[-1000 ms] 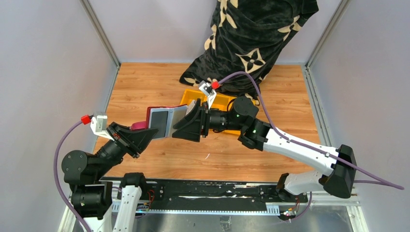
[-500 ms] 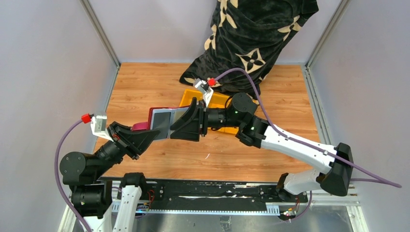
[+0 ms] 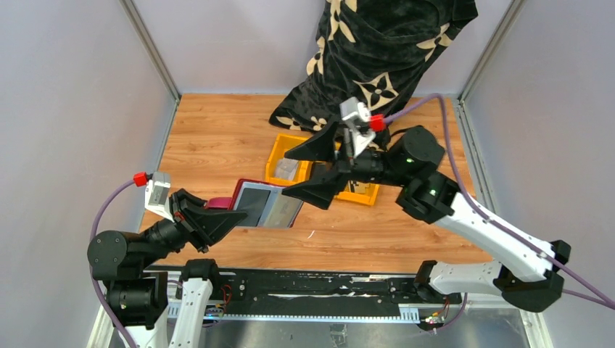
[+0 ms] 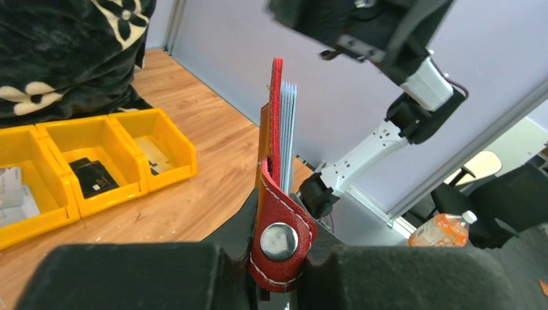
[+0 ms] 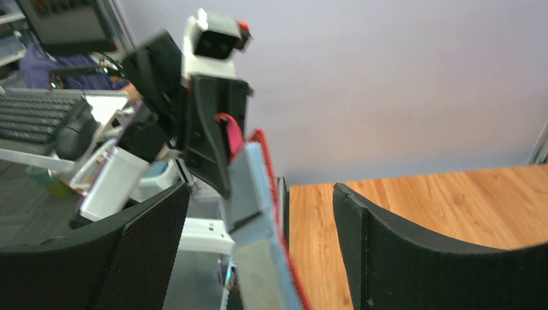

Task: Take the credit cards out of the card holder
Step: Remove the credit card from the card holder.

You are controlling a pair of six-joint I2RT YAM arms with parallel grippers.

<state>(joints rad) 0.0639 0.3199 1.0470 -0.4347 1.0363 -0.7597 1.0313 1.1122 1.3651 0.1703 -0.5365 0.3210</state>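
Observation:
My left gripper [image 3: 217, 212] [image 4: 280, 240] is shut on the snap-tab end of the dark red card holder [image 3: 250, 203] [image 4: 276, 123], which it holds off the table, open side toward the right arm. Several grey-blue plastic sleeves [image 4: 288, 129] stand edge-on inside it. No card sticks out past the holder's free edge. My right gripper [image 3: 294, 174] [image 5: 258, 258] is wide open. Its fingers [image 5: 145, 245] stand either side of the holder's [image 5: 258, 194] free end without pressing it.
A yellow three-compartment bin [image 3: 362, 194] [image 4: 169, 169] sits behind the grippers, with a grey card [image 3: 288, 168] in one end compartment and a black object [image 4: 92, 176] in the middle one. A black patterned cloth [image 3: 377, 58] fills the back of the table.
The right gripper has opened wide and moved up. The left arm has moved the holder a little toward the front.

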